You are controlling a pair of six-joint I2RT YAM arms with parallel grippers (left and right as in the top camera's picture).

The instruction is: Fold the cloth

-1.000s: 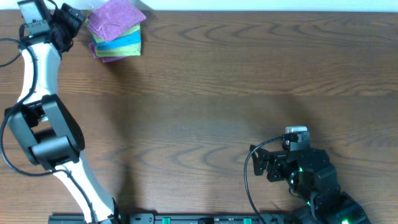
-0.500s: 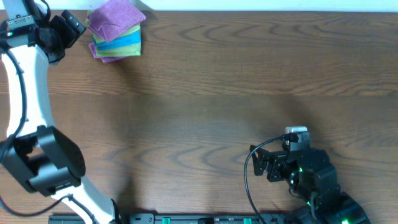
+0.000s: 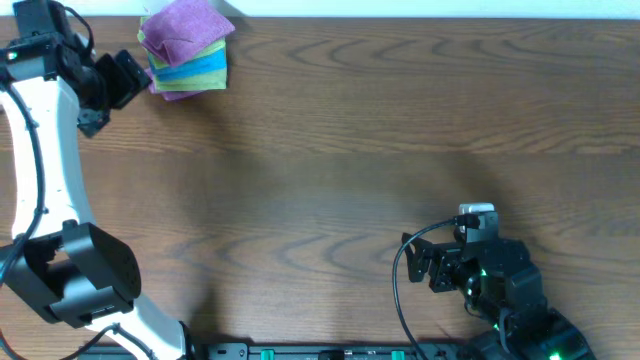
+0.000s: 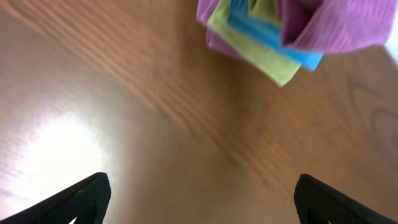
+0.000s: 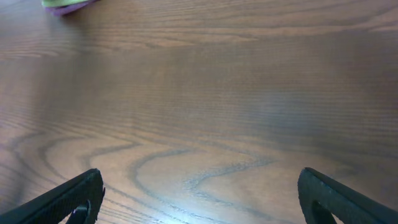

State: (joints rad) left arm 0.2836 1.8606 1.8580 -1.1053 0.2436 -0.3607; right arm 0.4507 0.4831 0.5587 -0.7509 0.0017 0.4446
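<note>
**Left claw open beside the folded stack, right claw open and parked**

The wooden table [image 3: 330, 130] fills the overhead view, brown with a wavy grain. A pale strip [image 3: 420, 8] runs beyond its 12 o'clock edge and a black rail [image 3: 300, 352] lies along the 6 o'clock edge.

The left arm [image 3: 40, 150], white with black joints, rises from about 7 o'clock and reaches up the 9 o'clock side toward 11 o'clock. The right arm [image 3: 500, 285], black, sits folded at about 5 o'clock, with a cable [image 3: 400, 290] looping at its 9 o'clock side.

The cloth stack [image 3: 186, 48] lies at 11 o'clock on the table, close to the far edge. It is a folded pile with a purple cloth [image 3: 185, 28] on top, then yellow-green and blue layers, and purple again at the bottom. The layer edges do not line up.

The left gripper [image 3: 122, 78] sits just off the stack's 8 o'clock corner. In its wrist view the left gripper [image 4: 202, 194] has its fingers spread wide at the lower corners. Only bare wood lies between them, and the stack [image 4: 280, 31] is up at 1 o'clock, untouched. The right gripper [image 3: 420, 262] points toward 9 o'clock. Its wrist view shows the right gripper [image 5: 199, 196] equally wide apart, holding nothing.

A second ago the left gripper was lower, level with the stack's top at its 9 o'clock side. It has since risen and moved back toward 6 o'clock. The stack and the right arm are unchanged.
</note>
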